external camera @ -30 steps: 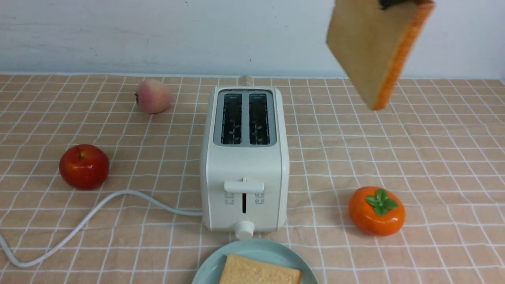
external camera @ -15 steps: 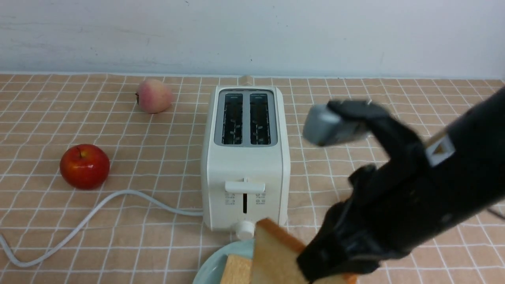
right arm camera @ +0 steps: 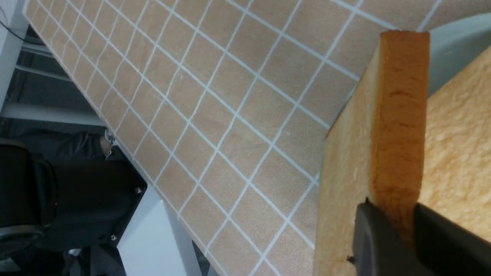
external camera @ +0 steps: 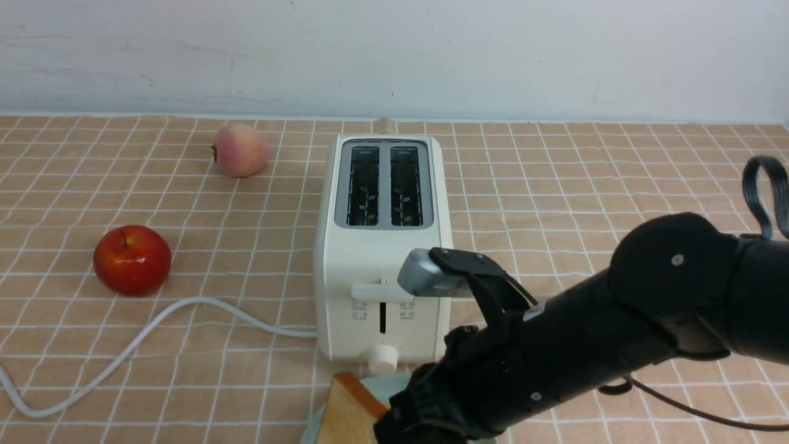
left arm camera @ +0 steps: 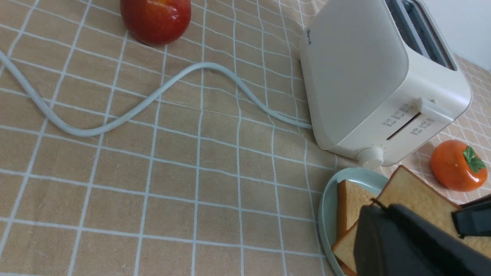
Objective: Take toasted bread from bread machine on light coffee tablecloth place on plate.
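Now placing step: right gripper point(right arm camera: 399, 226) clamps second toast slice point(right arm camera: 395, 107) above plate point(left arm camera: 328, 199), first slice point(left arm camera: 351, 199) already there. Next: lower flat, release. Left gripper unseen, closed.

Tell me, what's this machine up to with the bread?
The right end effector is pinching a slice of toasted bread and holding it over the mint plate, where another slice already lies. Both slots of the toaster are empty. The apple, peach and persimmon sit untouched on the checked tablecloth.
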Robot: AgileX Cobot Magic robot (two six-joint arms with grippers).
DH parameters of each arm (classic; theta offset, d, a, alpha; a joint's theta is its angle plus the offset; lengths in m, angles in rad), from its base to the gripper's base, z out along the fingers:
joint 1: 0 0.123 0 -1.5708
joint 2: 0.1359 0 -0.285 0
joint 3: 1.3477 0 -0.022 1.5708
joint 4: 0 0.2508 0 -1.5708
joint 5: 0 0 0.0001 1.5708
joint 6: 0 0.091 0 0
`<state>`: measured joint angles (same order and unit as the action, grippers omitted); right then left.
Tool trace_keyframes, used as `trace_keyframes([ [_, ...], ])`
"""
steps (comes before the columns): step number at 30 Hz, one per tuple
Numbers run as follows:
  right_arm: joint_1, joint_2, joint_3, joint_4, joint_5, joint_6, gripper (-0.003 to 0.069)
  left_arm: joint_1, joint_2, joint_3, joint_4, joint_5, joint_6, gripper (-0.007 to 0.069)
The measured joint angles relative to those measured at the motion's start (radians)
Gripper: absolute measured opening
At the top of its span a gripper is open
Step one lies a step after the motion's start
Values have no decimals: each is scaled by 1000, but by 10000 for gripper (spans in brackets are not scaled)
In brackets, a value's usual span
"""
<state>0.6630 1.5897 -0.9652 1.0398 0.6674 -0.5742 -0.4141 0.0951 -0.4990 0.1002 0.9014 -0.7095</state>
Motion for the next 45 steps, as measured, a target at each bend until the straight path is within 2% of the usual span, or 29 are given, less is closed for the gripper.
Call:
trace_keyframes([
  [6,0,9,0,4,-18,-1,72,0,0,0,-5,1,0,-14],
  [11,0,9,0,1,-24,-1,111,0,0,0,-5,1,-1,-14],
  [15,0,9,0,-82,-87,6,245,0,0,0,-8,1,-1,-14],
  [17,0,9,0,-138,-131,18,342,0,0,0,-8,1,-1,-14],
  [21,-21,-1,0,-251,-157,36,486,0,0,0,-8,1,-1,-14],
  [23,-50,-31,0,-303,-146,45,525,0,0,0,-8,1,-1,-14],
  [26,-112,-96,0,-359,-124,70,539,0,0,0,-7,1,-1,-14],
  [29,-228,-242,0,-407,-93,127,499,0,0,0,9,1,-1,-14],
  [30,-286,-319,0,-425,-80,140,465,0,0,0,15,1,-1,-14],
  [31,-295,-331,0,-427,-74,144,450,0,0,0,17,1,-1,-14],
  [32,-363,-425,0,-447,-53,149,382,0,0,0,22,-3,-1,-14],
  [33,-371,-437,0,-449,-53,149,382,0,0,0,24,-4,-1,-14],
  [34,-445,-547,0,-466,-20,150,272,0,0,0,33,-20,-1,-14],
  [36,-505,-644,0,-485,6,150,185,0,0,0,43,-42,-1,-14],
  [37,-545,-713,0,-500,22,150,108,0,0,0,50,-63,-1,-14],
  [38,-552,-724,0,-506,28,150,84,0,0,0,52,-66,-1,-14],
  [39,-599,-809,2,-531,47,150,18,0,0,0,65,-97,-1,-14],
  [41,-642,-908,23,-547,54,154,-15,0,0,1,83,-135,-1,-14],
  [45,-668,-1070,125,-551,29,191,-18,0,0,1,107,-197,-1,-14],
])
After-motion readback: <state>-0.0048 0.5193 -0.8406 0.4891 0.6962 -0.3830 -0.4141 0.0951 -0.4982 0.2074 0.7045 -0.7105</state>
